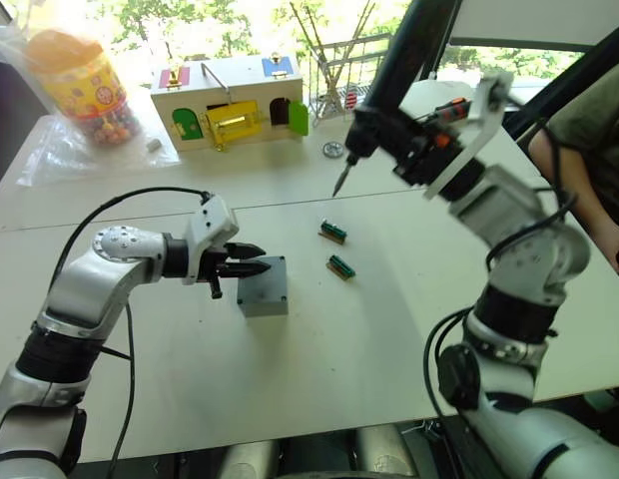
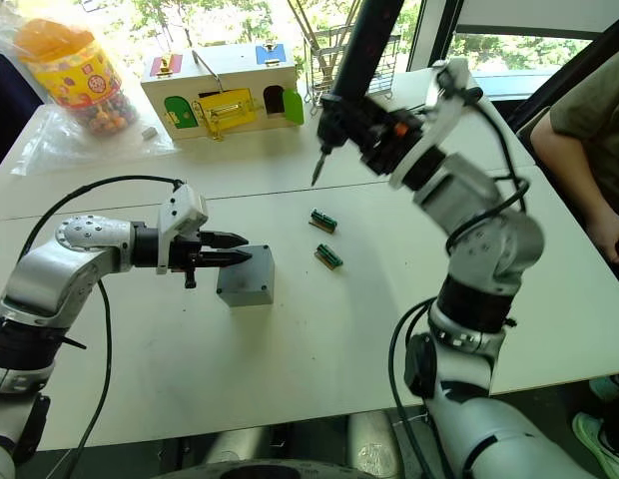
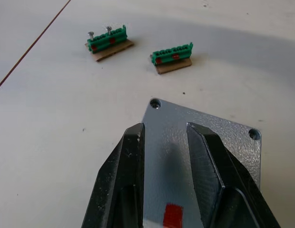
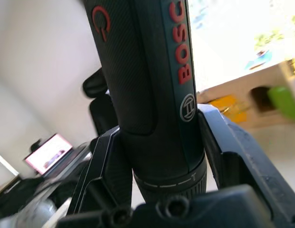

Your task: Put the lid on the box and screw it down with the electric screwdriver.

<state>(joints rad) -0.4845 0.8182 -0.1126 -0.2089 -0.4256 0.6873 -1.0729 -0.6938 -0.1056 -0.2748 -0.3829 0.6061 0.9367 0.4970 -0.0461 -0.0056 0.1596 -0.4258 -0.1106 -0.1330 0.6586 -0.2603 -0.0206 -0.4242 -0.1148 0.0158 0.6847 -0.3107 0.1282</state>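
The grey box stands mid-table with the flat grey lid lying on top, empty screw holes at its corners. My left gripper reaches in from the left, its black fingers narrowly open right above the lid's far left corner, holding nothing. A red mark shows between them. My right gripper is raised high at the back right, shut on the black electric screwdriver. Its thin bit points down, well above the table and clear of the box.
Two green screw holders on cardboard lie right of the box; one holds two screws. A wooden latch box and a jar of coloured pieces stand at the back. A person sits at the right edge.
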